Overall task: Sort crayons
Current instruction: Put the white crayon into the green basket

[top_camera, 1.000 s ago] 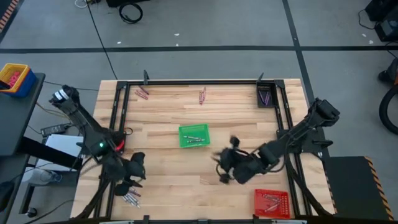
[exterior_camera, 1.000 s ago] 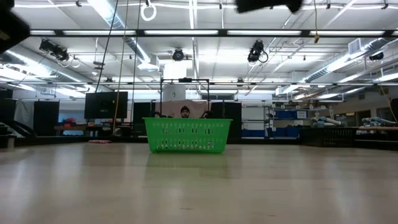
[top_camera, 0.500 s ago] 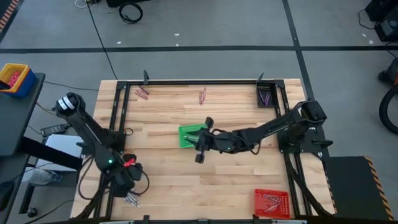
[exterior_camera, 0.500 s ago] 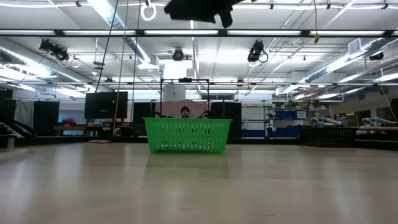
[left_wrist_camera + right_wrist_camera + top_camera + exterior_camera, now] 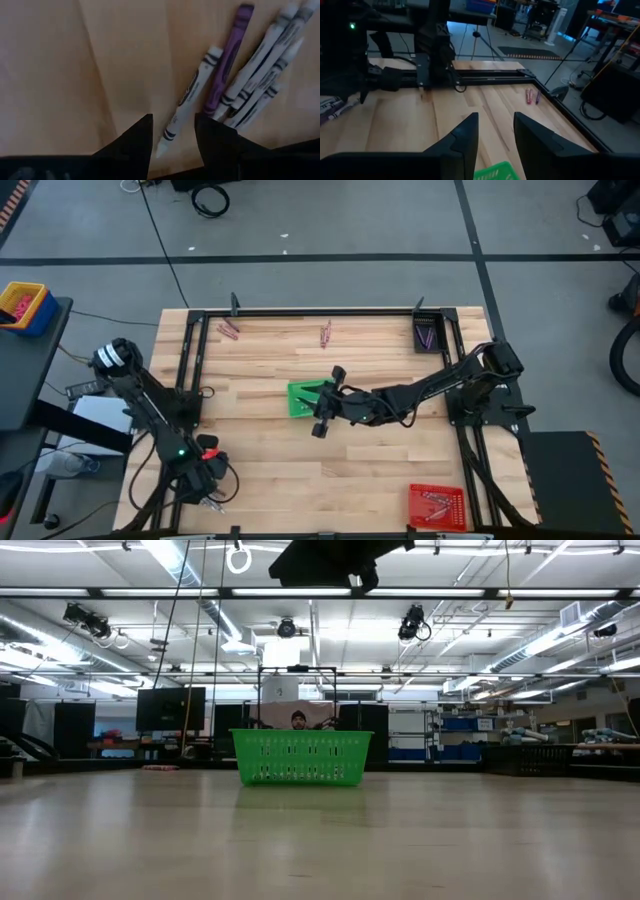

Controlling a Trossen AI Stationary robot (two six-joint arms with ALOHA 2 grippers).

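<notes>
Several crayons lie bunched at the table's front left corner: one purple, the others pale grey. My left gripper hangs low over them, open, and the tip of one pale crayon lies between its fingertips. In the high view this gripper covers most of the bunch. My right gripper hovers open over the green tray at mid-table, with nothing between its fingers. It shows dark at the top of the low view, above the green tray.
Pink crayons lie at the back left and back middle. A dark tray with crayons sits at the back right, a red tray with crayons at the front right. A black frame edges the table. A person stands beyond it.
The right arm swung from the front right to above the green tray, then stayed there. The left gripper moved forward and down onto the crayon bunch, and its fingers narrowed a little.
</notes>
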